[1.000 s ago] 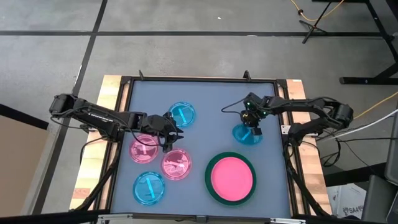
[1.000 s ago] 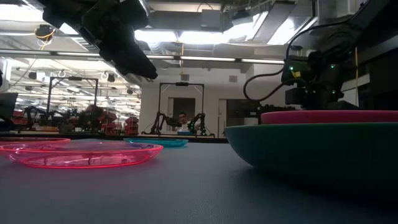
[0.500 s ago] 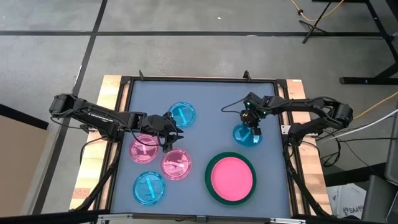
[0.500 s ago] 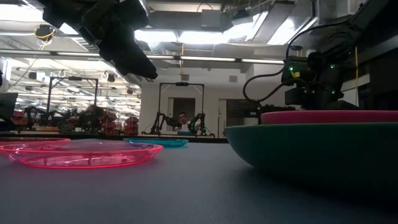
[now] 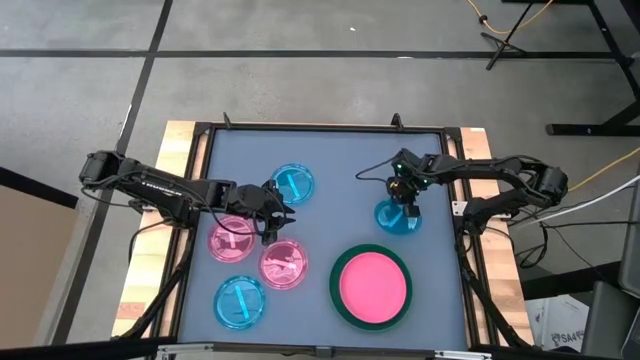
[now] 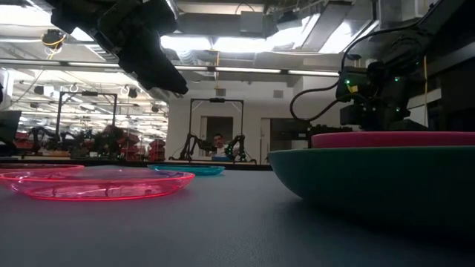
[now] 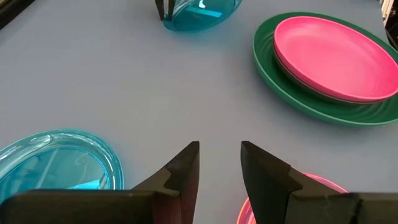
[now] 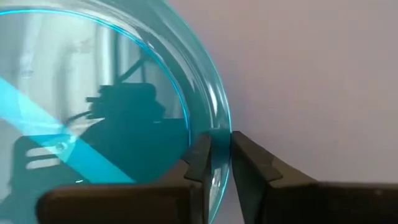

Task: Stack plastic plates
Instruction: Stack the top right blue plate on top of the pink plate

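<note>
— Behind the counter [image 6: 223, 222], a long lit hall with other robot rigs and a seated person [image 6: 217, 142] is seen. Can any writing be read?

— None can be made out. A grey-blue mat is bounded by a dark frame, and open room is left at its far side and centre.

— How are the fingers found?

— The right gripper [image 8: 214, 163] is pinched on the rim of a tilted blue plate [image 5: 397, 216], near the right edge. The left gripper [image 7: 219, 167] is held slightly spread, gripping nothing, over the gap between a blue plate [image 5: 292, 183] and a pink plate [image 5: 232, 238].

— And the rest?

— A pink plate is nested in the green plate [image 5: 371, 287] at the near edge; another pink plate [image 5: 284, 264] and blue plate [image 5: 240, 301] are laid front left.
</note>
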### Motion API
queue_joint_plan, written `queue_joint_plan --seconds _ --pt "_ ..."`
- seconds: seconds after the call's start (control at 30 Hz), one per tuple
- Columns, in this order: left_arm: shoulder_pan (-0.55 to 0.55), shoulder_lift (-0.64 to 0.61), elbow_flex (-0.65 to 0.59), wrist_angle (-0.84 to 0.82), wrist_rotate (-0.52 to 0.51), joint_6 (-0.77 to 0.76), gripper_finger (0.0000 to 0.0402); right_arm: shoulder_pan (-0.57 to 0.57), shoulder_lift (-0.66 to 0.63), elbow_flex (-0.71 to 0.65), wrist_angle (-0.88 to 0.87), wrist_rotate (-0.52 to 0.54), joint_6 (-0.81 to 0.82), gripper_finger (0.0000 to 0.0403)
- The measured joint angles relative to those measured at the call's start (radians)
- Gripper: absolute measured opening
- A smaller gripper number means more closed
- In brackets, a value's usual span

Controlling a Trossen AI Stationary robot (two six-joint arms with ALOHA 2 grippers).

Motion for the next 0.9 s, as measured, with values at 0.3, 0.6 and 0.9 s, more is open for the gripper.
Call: queue_joint_plan --seconds 0.3,0.6,0.9 --pt "0.000 0.000 0.000 0.000 0.000 0.002 0.0111 0.000 0.000 0.000 0.003 0.004 0.000 0.0005" --pt "0.000 0.000 0.000 0.000 0.000 0.002 0.0111 0.000 0.002 0.010 -0.008 0.002 -0.003 0.0002" --pt "0.000 0.000 0.000 0.000 0.000 0.002 0.0111 0.002 0.004 0.073 -0.020 -0.010 -0.007 0.0000"
